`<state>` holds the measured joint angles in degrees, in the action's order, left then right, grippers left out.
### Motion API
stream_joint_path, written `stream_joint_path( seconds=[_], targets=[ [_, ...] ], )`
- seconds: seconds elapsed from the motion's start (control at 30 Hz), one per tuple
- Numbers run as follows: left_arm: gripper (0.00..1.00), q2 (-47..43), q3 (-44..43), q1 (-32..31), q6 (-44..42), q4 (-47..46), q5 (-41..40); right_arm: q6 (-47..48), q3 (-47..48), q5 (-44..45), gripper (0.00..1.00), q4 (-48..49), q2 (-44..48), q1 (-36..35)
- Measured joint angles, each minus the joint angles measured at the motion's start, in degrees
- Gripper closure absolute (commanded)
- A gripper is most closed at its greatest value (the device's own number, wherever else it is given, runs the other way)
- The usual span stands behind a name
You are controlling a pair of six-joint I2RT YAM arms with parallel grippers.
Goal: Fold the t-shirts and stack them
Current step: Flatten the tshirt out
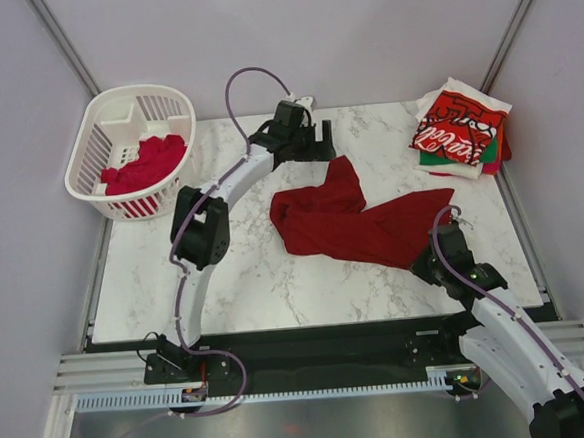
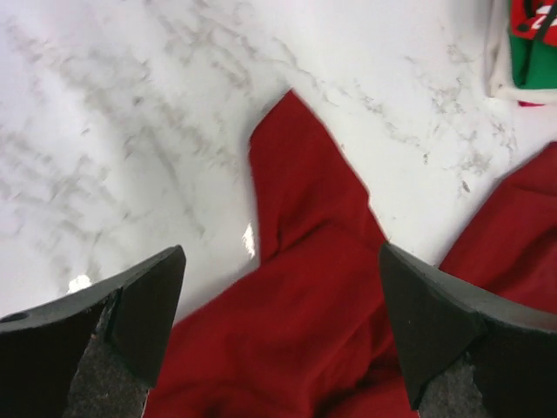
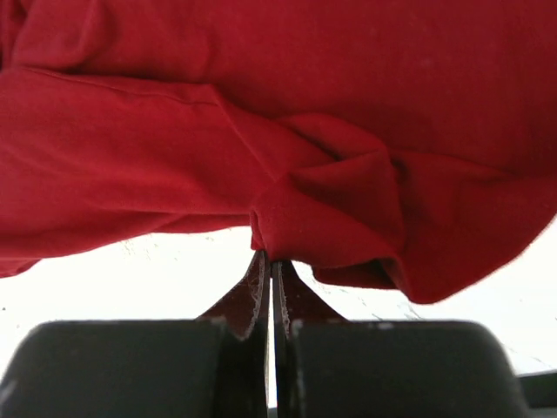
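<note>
Right gripper [image 3: 271, 266] jaws pinching dark red t-shirt [image 3: 287, 104] edge, 4 o'clock. Left gripper [image 2: 280, 252] jaws spread over its 12 o'clock tip. Cloth light, limp; likely best gripped at corners.

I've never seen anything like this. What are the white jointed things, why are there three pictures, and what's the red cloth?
The white jointed things are two robot arms, each ending in a two-finger gripper. The wide picture comes from a camera above and behind them. The two close-ups come from a small camera on each wrist, so that arm's own fingers show at the bottom.

On the marble table lies a crumpled dark red t-shirt. The right gripper is shut, pinching the shirt's edge. The left gripper is open above another part of it, holding nothing. Far right is a stack of folded shirts, a Coca-Cola one on top. Far left, a white basket holds more red cloth.
</note>
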<state>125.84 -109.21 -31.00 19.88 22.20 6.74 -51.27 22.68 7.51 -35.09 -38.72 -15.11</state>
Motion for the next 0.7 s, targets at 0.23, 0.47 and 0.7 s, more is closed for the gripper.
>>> stream_joint_path(
  seconds=[0.23,0.47,0.7],
  targets=[
    [0.00,20.0,-25.1,-0.7,0.0,0.0,7.0,1.4,-3.3,-1.0,1.00,4.4,-0.9,0.0],
    [0.00,27.5,-30.3,-0.7,3.3,-0.3,9.1,2.5,-3.7,-1.5,1.00,6.3,-2.4,0.0],
    [0.18,29.6,-30.4,-0.4,8.0,-3.7,12.8,3.3,-3.7,-1.7,1.00,7.6,-4.3,0.0]
  ],
)
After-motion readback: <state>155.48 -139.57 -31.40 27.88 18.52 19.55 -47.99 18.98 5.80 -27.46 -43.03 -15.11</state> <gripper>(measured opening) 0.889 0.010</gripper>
